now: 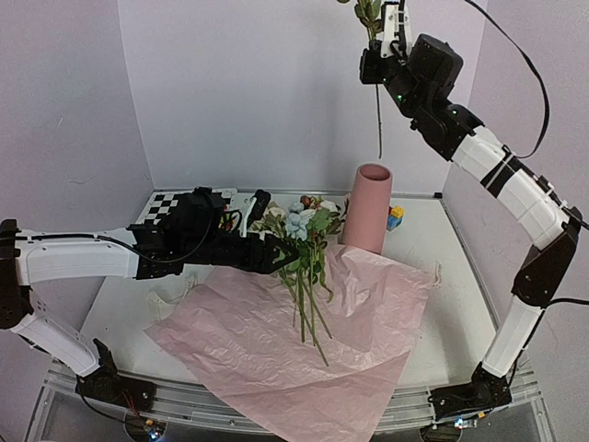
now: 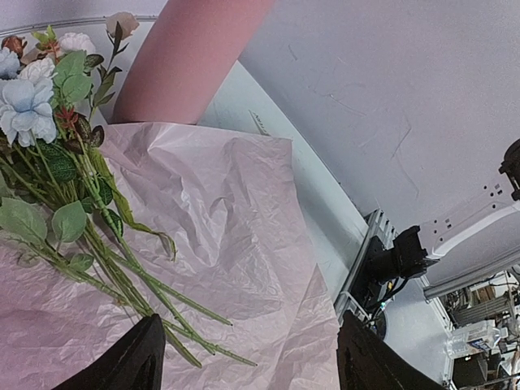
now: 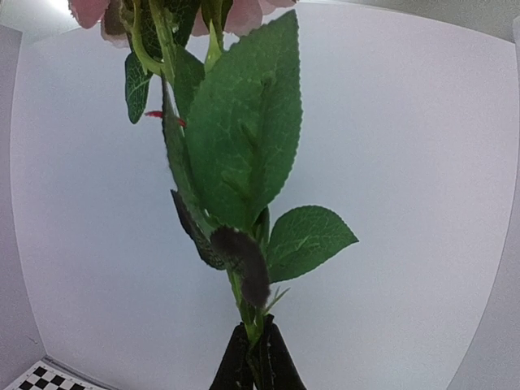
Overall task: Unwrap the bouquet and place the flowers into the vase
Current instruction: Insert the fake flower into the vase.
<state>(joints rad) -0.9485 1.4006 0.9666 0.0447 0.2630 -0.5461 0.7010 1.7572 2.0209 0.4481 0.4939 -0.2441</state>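
The bouquet is unwrapped: its pink paper (image 1: 276, 350) lies spread flat on the table with the loose flowers (image 1: 306, 230) on it, stems pointing toward the near edge. The pink vase (image 1: 370, 207) stands upright just behind the paper. My right gripper (image 1: 377, 55) is high above the vase, shut on one flower stem (image 1: 379, 120) that hangs down over the vase mouth. In the right wrist view, the right gripper (image 3: 253, 361) pinches that stem below green leaves (image 3: 244, 138). My left gripper (image 1: 287, 261) is open, low over the stems (image 2: 122, 276), with nothing between its fingers (image 2: 138, 366).
Small toy blocks (image 1: 396, 218) sit right of the vase. A checkerboard (image 1: 170, 204) lies at the back left. The vase (image 2: 187, 65) stands close to the right of the blooms (image 2: 32, 97). The right arm's base (image 2: 390, 264) stands at the table's near edge.
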